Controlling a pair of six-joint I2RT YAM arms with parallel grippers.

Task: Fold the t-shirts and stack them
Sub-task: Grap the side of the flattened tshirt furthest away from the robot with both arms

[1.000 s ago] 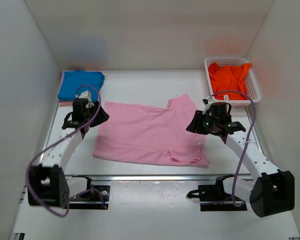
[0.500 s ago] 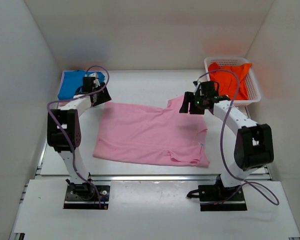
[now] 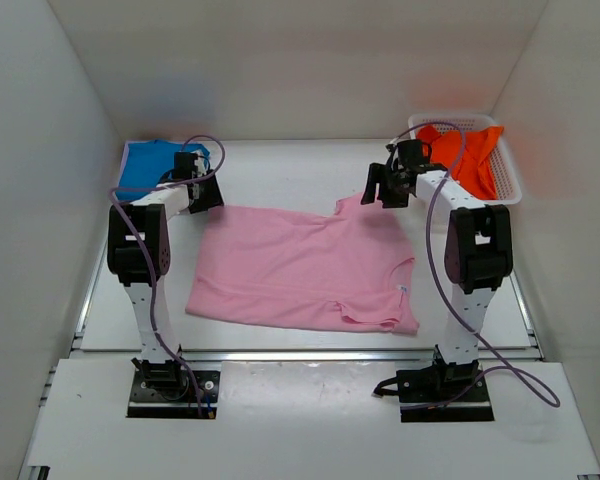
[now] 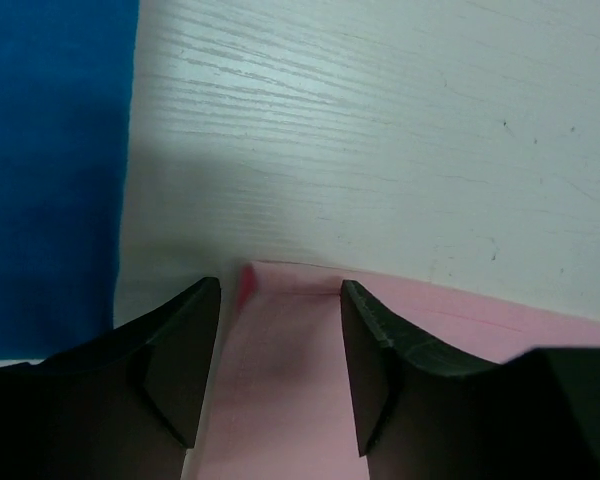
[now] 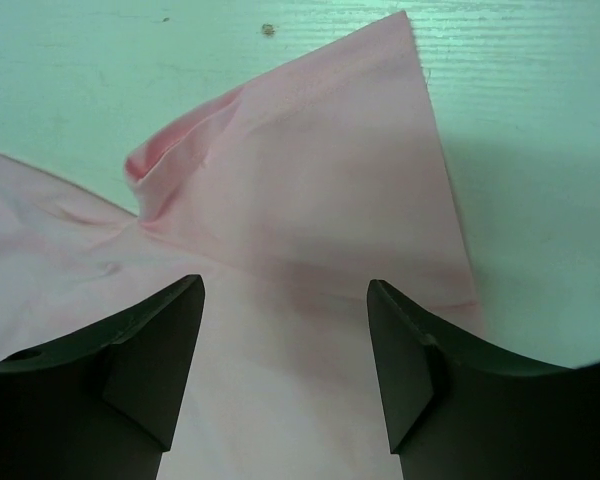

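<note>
The light pink t-shirt lies spread flat mid-table. My left gripper is open above its far-left corner; in the left wrist view the pink corner lies between the fingers, not clamped. My right gripper is open above the far-right sleeve; in the right wrist view the pink sleeve spreads between and beyond the fingers. The bright blue t-shirt lies folded at the far left, also showing in the left wrist view. The orange t-shirt sits crumpled in the basket.
A white lattice basket stands at the far right corner against the white wall. White walls enclose the table on three sides. Bare white table lies beyond the pink shirt and along its sides.
Both arms have stretched away from me: the left gripper moved from the shirt's left edge to its far-left corner, the right from the shirt's right edge to the far-right sleeve.
</note>
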